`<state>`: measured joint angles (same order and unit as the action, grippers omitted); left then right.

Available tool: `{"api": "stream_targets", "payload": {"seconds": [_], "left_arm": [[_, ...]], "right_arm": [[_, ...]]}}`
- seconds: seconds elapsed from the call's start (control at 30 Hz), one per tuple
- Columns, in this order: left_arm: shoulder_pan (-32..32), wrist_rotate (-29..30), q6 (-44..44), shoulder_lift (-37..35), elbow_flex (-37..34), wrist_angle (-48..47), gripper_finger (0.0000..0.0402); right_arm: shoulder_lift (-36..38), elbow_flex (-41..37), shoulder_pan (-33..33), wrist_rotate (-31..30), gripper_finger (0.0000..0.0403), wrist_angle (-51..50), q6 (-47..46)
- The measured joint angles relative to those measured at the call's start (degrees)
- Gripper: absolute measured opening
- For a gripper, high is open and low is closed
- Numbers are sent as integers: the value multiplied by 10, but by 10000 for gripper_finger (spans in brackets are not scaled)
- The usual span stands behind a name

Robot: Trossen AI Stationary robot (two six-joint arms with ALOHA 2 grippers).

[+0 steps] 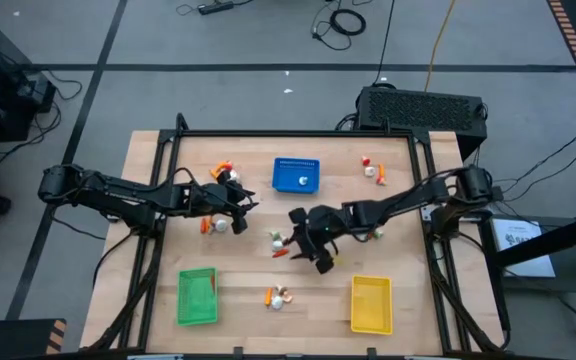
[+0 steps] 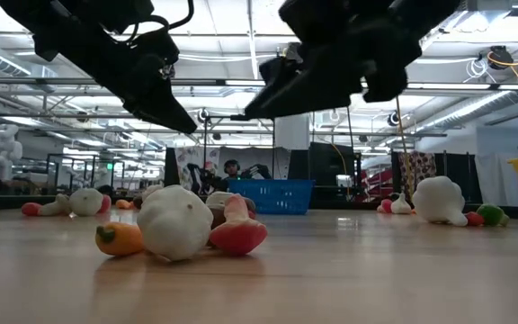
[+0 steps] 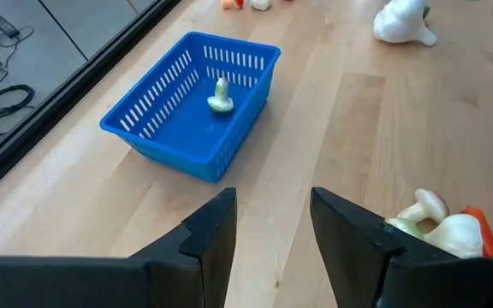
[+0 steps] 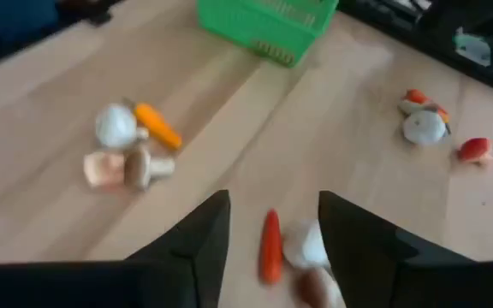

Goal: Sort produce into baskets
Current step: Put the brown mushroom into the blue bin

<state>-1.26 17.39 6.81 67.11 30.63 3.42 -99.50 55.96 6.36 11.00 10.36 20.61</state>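
Three baskets stand on the wooden table: blue at the far middle with one small white-green piece inside, green near left, yellow near right. Toy produce lies in small clusters. My right gripper hovers open, tilted down, over a cluster in the table's middle; an orange-red stick and a white bulb show on the table between its fingers. My left gripper hangs open left of the blue basket, above bare wood.
Other clusters lie near the front middle, at the far right and at the far left. A black frame rail borders the table. Bare wood shows between the green and yellow baskets.
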Motion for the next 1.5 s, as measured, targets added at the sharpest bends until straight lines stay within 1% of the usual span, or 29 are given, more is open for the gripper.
{"api": "stream_targets", "payload": {"seconds": [0.1,0.2,0.3,0.5,0.67,0.8,0.93,1.03,1.1,1.2,1.43,1.5], "left_arm": [[0,0,3,0,0,0,160],[0,0,3,0,0,1,160],[0,0,4,0,0,1,160],[0,0,3,0,0,3,160],[0,0,3,0,0,3,160],[0,0,0,0,0,3,160],[0,0,0,0,0,2,160],[0,0,0,0,0,1,160],[0,0,0,0,0,1,160],[0,0,0,0,0,1,160],[0,0,0,0,0,1,160],[0,0,0,0,0,1,160]], "right_arm": [[-24,0,3,-38,195,19,-51],[-44,0,-5,-40,212,25,-49],[-60,0,-19,-39,220,32,-45],[-78,0,-51,-35,221,36,-48],[-105,0,-64,12,222,50,-60],[-129,0,-64,14,222,70,-61],[-137,0,-64,12,218,86,-63],[-138,0,-64,10,202,77,-64],[-138,0,-64,9,183,77,-64],[-138,0,-64,9,143,77,-64],[-134,0,-64,9,36,75,-64],[-127,0,-64,8,14,69,-64]]}}
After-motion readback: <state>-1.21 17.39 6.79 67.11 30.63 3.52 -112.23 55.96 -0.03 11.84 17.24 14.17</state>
